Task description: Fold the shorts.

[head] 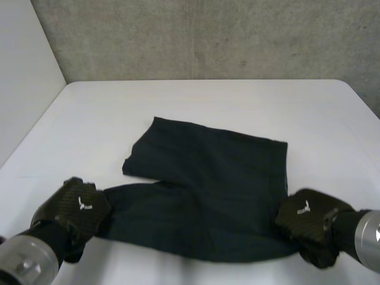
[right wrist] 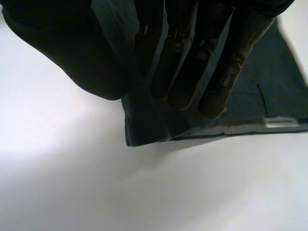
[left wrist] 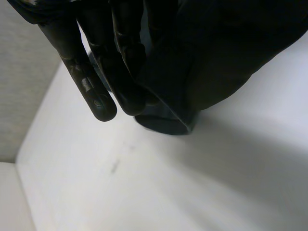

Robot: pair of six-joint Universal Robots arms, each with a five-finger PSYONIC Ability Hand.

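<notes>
Dark navy shorts [head: 208,190] lie spread on the white table [head: 208,107], one leg pointing to the far left, the other along the near edge. My left hand [head: 76,208] is at the near-left leg end, and its fingers [left wrist: 103,72] pinch the cloth's hem [left wrist: 166,120] against the thumb. My right hand [head: 309,219] is at the near-right corner of the shorts, where its fingers [right wrist: 192,62] and thumb pinch the cloth corner [right wrist: 144,130] well above the table.
A grey concrete wall [head: 208,35] runs behind the table's far edge, and a pale wall [head: 24,77] stands at the left. Bare tabletop lies beyond the shorts and on both sides.
</notes>
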